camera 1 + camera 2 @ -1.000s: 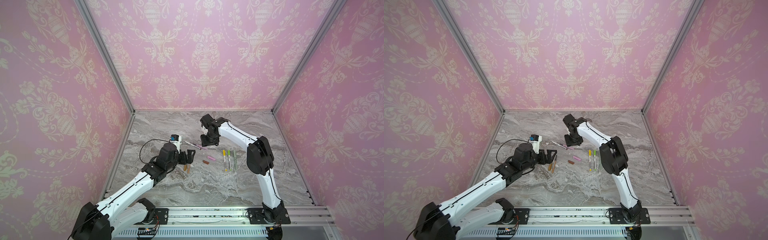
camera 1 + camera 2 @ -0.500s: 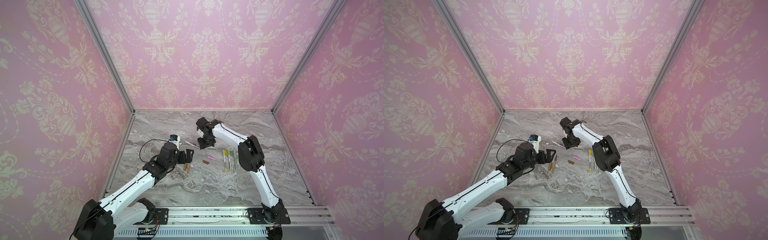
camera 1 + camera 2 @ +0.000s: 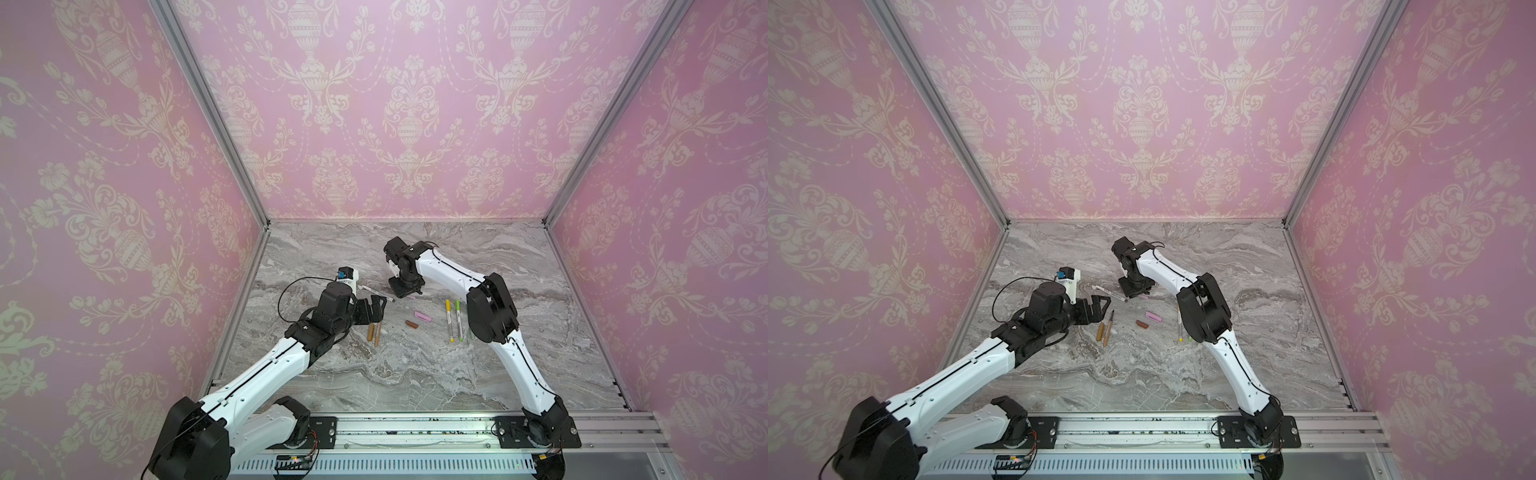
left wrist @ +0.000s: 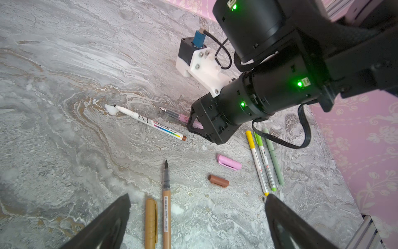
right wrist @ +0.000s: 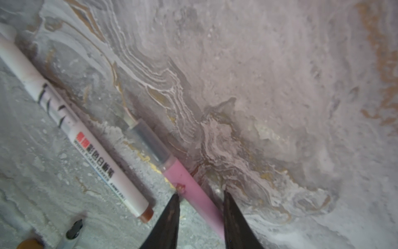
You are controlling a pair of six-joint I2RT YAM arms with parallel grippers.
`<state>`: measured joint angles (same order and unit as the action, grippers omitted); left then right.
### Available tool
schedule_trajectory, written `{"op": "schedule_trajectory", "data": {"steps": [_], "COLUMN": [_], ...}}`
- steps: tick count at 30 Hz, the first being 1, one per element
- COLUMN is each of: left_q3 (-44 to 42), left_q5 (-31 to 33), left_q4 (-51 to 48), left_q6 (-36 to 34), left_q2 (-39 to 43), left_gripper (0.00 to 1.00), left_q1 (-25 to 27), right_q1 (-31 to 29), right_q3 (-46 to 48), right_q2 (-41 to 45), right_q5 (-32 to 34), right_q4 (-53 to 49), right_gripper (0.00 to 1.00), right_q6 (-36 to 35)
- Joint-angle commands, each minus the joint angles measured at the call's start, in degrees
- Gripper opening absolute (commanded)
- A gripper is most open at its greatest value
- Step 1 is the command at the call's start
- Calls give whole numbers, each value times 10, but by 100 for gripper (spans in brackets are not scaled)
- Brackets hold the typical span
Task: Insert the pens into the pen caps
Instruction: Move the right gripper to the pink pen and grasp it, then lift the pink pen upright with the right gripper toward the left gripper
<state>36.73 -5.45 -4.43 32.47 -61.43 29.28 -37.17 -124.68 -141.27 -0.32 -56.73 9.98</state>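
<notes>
**Right gripper straddling pink pen, left gripper idle and wide**

Grey veined marble tabletop [image 3: 415,374], matte and slightly gritty, boxed in by pink damask walls [image 3: 415,124].

Key relation: the pink pen [image 5: 189,183] lies flat, directly between the right gripper [image 5: 200,194] fingers. Its long axis runs diagonally. The fingers sit across the smooth pink barrel at the tail half. The clear section and nib point away from the gripper, toward the brown-ended white pen [image 4: 150,124] lying just beside it, nearly parallel. Finger gap is closing but still wider than the barrel; the pads aren't biting yet. The right arm is clearly the nearer one.

The left gripper [image 4: 198,196] has its jaws fully apart and holds nothing. It hovers over the tan pen [image 4: 166,204] and tan cap [image 4: 151,222], which lie side by side.

The pink cap [image 4: 229,162], a short tube with a clip, lies loose near the brown cap [image 4: 218,181], between the two arms.

The yellow pen [image 4: 257,163], green pen [image 4: 266,163] and sage pen [image 4: 274,159] lie bunched parallel and look capped.

Round slim barrel, so likely to roll if pinched off-centre.
</notes>
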Motion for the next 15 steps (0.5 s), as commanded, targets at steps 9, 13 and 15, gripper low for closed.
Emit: {"op": "schedule_trajectory", "data": {"steps": [9,13,15], "left_q3": [13,7,4], "left_q5": [-9,-9,-12], "left_q4": [-23,-22,-20], "left_q6": [6,10,10], "left_q2": [14,26,31], "left_gripper": [99,99,99], "left_q1": [-15,-17,-18], "right_q1": [-7,-7,-6], "right_q3": [-38,-37,-36], "right_q2": [-59,-47,-30], "right_q5": [-4,-2,0], "right_q4": [-24,-22,-20], "right_gripper": [8,0,0], "right_q6": [-1,11,25]}}
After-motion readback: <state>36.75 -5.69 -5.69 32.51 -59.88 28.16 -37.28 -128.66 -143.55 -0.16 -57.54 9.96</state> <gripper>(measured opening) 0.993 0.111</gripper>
